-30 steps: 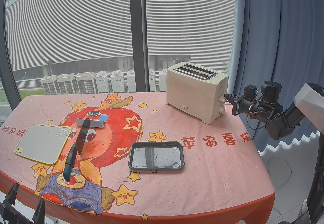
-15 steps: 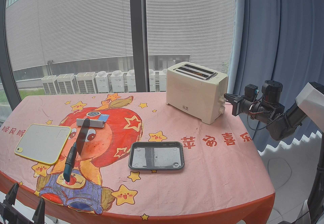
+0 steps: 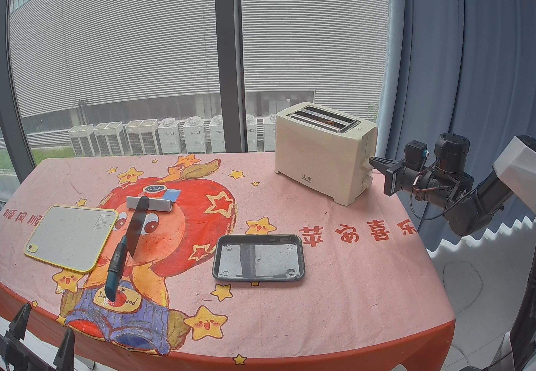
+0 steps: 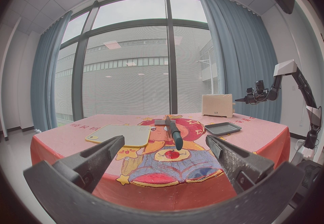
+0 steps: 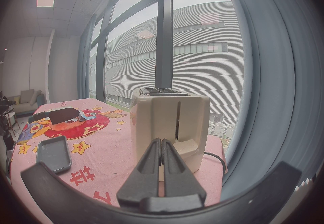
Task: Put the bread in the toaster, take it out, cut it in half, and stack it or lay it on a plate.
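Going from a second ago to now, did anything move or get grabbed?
The shut right gripper edged slightly closer to the lever end of the toaster. It took hold of nothing. The toaster, knife, board and tray stayed where they were.

Upright cream two-slot toaster [image 3: 325,151], well apart from a flat dark rectangular plate [image 3: 258,258].
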Robot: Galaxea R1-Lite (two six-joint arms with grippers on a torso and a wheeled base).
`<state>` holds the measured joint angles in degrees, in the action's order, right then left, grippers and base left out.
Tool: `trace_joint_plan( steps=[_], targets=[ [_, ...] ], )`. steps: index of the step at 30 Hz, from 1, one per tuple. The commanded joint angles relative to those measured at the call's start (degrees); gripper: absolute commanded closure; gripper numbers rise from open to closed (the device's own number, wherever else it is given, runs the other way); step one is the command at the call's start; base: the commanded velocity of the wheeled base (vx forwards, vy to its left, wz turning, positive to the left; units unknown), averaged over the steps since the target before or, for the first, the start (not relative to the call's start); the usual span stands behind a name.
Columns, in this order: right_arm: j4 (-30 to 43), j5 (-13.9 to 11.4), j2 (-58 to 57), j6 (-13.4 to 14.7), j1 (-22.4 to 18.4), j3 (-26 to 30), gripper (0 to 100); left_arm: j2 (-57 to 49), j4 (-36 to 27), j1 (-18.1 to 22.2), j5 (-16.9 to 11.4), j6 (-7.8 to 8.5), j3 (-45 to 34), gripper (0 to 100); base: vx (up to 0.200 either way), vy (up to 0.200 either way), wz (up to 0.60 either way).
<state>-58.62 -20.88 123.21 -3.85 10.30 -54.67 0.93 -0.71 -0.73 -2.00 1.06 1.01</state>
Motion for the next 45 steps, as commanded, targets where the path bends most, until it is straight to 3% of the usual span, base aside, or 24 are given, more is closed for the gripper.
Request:
trace_joint_plan(
  steps=[1,12,18,45],
  targets=[
    [0.0,0.0,-1.5,-0.3,0.3,1.0,100,-0.3,0.0,0.0,0.0,-0.01,-0.8,0,0.0,0.0,0.0],
    [-0.1,0.0,-2.8,-1.0,1.0,3.1,100,-0.3,0.0,0.0,0.0,-0.01,-0.7,0,0.0,0.0,0.0],
    [-2.7,-0.1,-2.1,-4.1,0.6,4.3,100,-0.3,0.0,0.0,0.0,-0.01,-0.8,0,0.0,0.0,0.0],
    [-3.0,-0.1,1.8,-3.7,0.5,4.8,100,-0.3,0.0,0.0,0.0,-0.01,-0.8,0,0.0,0.0,0.0]
  ],
)
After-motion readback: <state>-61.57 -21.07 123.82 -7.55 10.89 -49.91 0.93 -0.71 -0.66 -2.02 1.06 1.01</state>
